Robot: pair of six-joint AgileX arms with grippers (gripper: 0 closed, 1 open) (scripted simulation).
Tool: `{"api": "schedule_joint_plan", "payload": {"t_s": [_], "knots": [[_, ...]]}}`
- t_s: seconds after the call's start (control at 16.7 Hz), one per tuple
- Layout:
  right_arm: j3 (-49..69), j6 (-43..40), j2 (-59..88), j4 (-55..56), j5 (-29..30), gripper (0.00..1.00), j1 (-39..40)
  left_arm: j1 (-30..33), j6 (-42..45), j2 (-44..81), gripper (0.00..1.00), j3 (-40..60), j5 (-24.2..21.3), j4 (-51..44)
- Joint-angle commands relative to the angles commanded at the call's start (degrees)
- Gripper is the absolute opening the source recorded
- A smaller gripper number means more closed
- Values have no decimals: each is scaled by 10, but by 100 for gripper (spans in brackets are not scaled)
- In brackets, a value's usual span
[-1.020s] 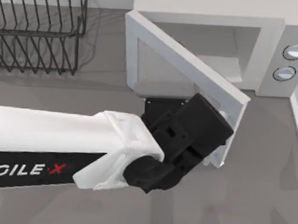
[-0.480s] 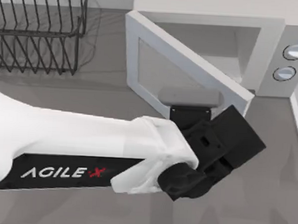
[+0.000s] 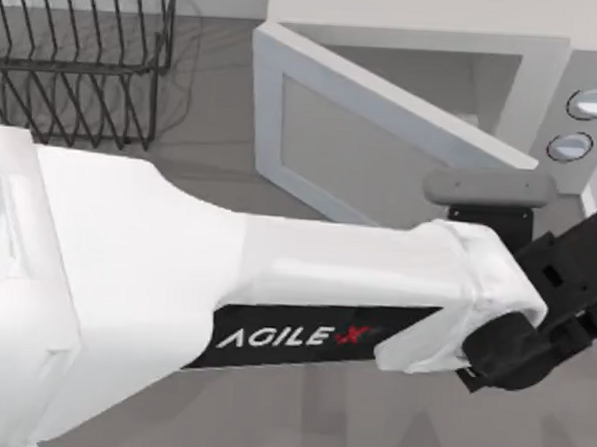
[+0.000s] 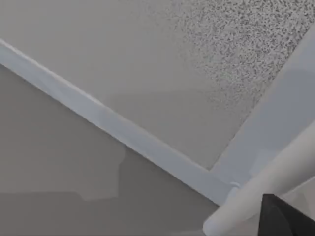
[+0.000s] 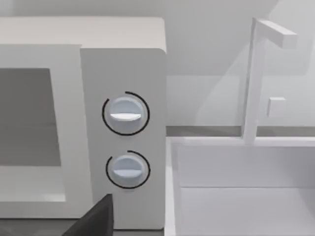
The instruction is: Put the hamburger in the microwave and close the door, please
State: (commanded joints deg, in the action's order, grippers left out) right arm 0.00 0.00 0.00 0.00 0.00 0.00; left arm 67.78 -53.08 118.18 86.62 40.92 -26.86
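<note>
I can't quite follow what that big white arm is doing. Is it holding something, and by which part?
It cannot be told. The left gripper is beside the door, near its handle, but its fingers are hidden.

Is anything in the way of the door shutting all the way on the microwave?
Nothing visible blocks it. The door is partly open, and the gap to the microwave front looks bare. The left gripper sits at the handle, on the door's outer side.

Left arm [image 3: 275,292] stretched rightward across table, black wrist bent
</note>
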Motion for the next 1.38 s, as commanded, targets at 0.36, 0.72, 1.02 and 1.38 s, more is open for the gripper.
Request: {"api": "schedule_joint_plan", "payload": {"t_s": [0.36, 0.72, 1.02, 1.38], "knots": [[0, 0, 0, 0, 0, 100, 0, 17, -18, 56, 0, 77, 8, -43], [0, 0, 0, 0, 0, 100, 0, -18, 14, 83, 0, 117, -9, -29], [0, 0, 0, 0, 0, 100, 0, -87, 93, 149, 0, 204, -50, -4], [0, 0, 0, 0, 0, 100, 0, -97, 99, 158, 0, 216, -54, -6]]}}
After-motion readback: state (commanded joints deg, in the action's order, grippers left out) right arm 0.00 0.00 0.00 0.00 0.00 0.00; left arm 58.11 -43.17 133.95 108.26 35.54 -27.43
